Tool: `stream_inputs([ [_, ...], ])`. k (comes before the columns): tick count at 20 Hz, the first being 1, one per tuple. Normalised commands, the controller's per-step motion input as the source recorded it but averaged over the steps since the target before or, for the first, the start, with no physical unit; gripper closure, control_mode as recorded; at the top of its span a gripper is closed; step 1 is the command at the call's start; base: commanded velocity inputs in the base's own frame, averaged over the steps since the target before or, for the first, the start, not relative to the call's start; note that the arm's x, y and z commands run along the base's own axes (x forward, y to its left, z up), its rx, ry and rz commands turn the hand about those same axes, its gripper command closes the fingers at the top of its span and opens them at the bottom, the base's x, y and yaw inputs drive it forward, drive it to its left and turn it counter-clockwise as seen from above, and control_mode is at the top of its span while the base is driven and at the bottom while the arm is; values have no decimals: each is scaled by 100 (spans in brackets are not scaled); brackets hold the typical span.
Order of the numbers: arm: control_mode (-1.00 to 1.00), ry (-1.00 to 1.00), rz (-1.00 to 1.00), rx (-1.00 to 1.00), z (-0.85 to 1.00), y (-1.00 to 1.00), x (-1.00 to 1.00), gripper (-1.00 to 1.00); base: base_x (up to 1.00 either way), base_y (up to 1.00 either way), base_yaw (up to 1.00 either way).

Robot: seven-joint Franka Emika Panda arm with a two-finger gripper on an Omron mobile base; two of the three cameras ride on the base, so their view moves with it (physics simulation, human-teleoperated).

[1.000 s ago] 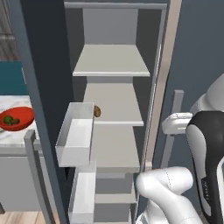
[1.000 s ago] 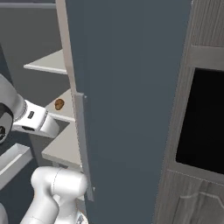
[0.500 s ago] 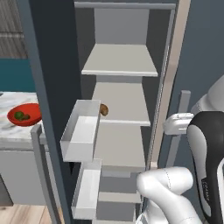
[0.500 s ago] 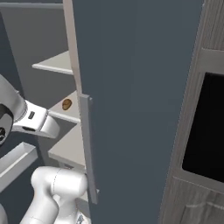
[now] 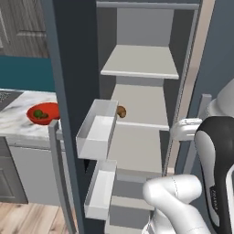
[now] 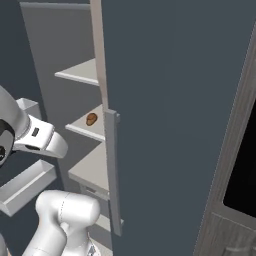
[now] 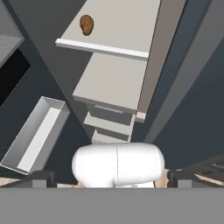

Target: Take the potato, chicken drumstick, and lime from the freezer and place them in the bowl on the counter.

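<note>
The chicken drumstick (image 5: 121, 111) (image 6: 91, 119) (image 7: 86, 24) lies alone at the left front of a pale middle shelf in the open freezer (image 5: 141, 68). On the counter (image 5: 16, 121) to the left stands the red bowl (image 5: 49, 109), and the lime (image 5: 39, 114) rests inside it. The potato is in the bowl too. In the hand view my gripper (image 7: 111, 180) looks down on the shelves from well short of the drumstick. Its dark fingertips (image 7: 37, 179) stand far apart with nothing between them, so it is open.
Two clear door bins (image 5: 96, 130) (image 5: 100, 187) jut from the left freezer door, whose grey handle (image 5: 57, 169) is in front. The right freezer door (image 6: 170, 100) and its handle (image 6: 112, 170) stand close on my right. A dark oven front (image 6: 242, 165) is beyond.
The whole scene has slid to the right in both base views, so the base has moved. The drumstick stays on its shelf and the lime in the bowl.
</note>
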Motion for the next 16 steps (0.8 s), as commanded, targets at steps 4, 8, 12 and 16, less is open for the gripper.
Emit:
stream_inputs([
  [4, 100, 0, 0, 0, 0, 0, 0, -100, 63, 31, 21],
  [8, 100, 0, 0, 0, 0, 0, 0, -100, 72, 36, 19],
  [12, 100, 0, 0, 0, 0, 0, 0, -100, 54, 63, 13],
  [16, 100, 0, 0, 0, 0, 0, 0, -100, 34, 60, 1],
])
